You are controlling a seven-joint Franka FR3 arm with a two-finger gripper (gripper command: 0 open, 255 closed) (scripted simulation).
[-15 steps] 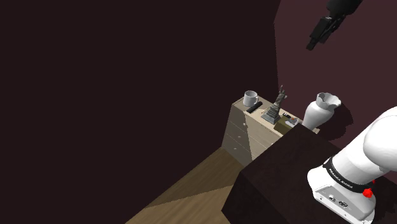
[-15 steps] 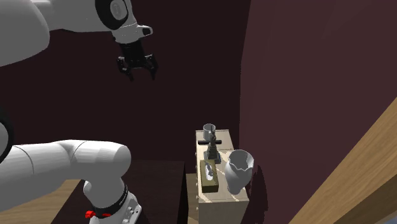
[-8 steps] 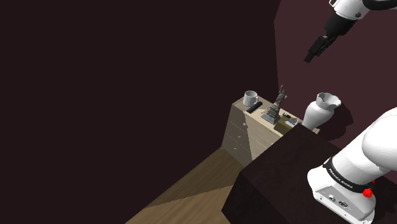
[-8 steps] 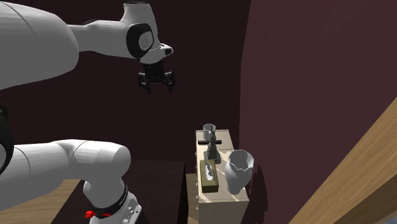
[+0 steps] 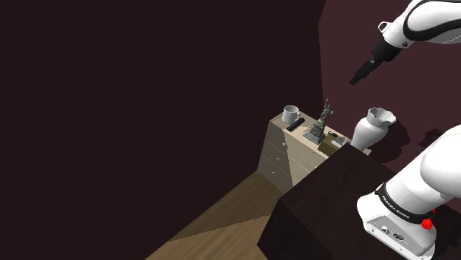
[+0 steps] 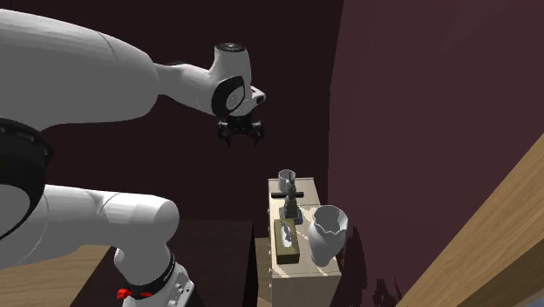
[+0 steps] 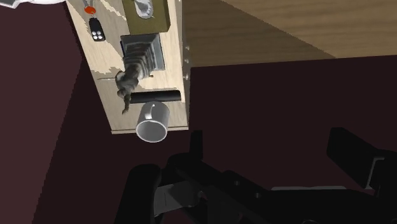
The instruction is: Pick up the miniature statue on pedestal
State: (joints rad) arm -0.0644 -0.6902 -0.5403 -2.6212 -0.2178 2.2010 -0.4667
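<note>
— On the pale dresser (image 5: 283, 159), between a white mug (image 5: 291, 114) and a white vase (image 5: 371, 127): the statue (image 5: 318, 125), upright on its pedestal.
— Gripper?
— Gripper (image 6: 241, 133) high up, well apart from the statue, nearer the mug end. Fingers spread wide, nothing between them.
</note>
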